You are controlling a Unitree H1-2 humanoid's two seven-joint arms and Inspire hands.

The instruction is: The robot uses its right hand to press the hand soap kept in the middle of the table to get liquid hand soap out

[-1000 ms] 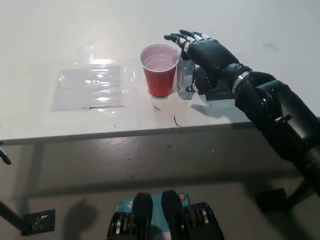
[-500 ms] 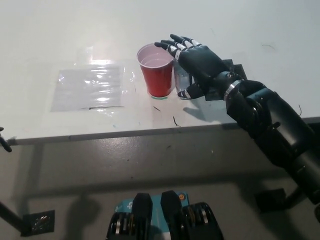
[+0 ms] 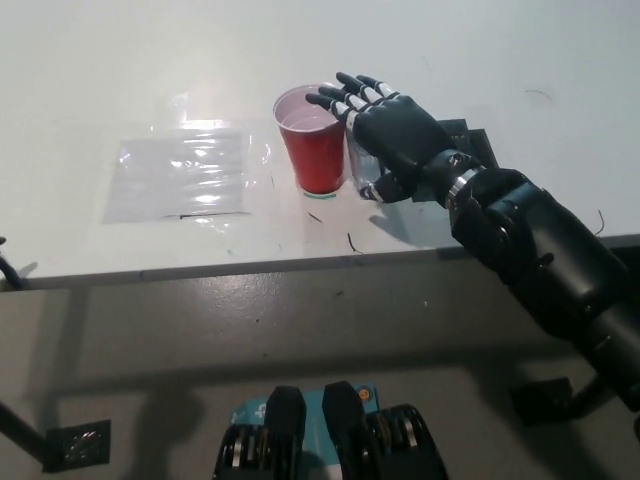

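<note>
Black right hand [image 3: 392, 130] over the middle of the white table [image 3: 120, 80], palm down, fingers [image 3: 342, 96] spread and stretched to the left, holding nothing. Fingertips above the right rim of the red cup [image 3: 316, 141]. Forearm running back to the near right, off the table edge.

Soap bottle [image 3: 362, 170] directly beneath the palm, just right of the red cup and touching or nearly touching it; contact between palm and bottle top hidden by the hand. Only the lower body of the bottle in view: small, clear, with pale contents and a rounded base standing upright on the table. Label area too blurred to read; no legible brand or writing anywhere.

Red cup upright, open mouth up, pale pink inside. Dark flat object [image 3: 470, 140] on the table behind the wrist, mostly covered by the hand. Clear plastic sheet [image 3: 185, 175] lying flat well to the left of the cup, glossy with reflections. Small dark marks on the table surface near the front edge, below the cup. Grey floor past the near edge.
</note>
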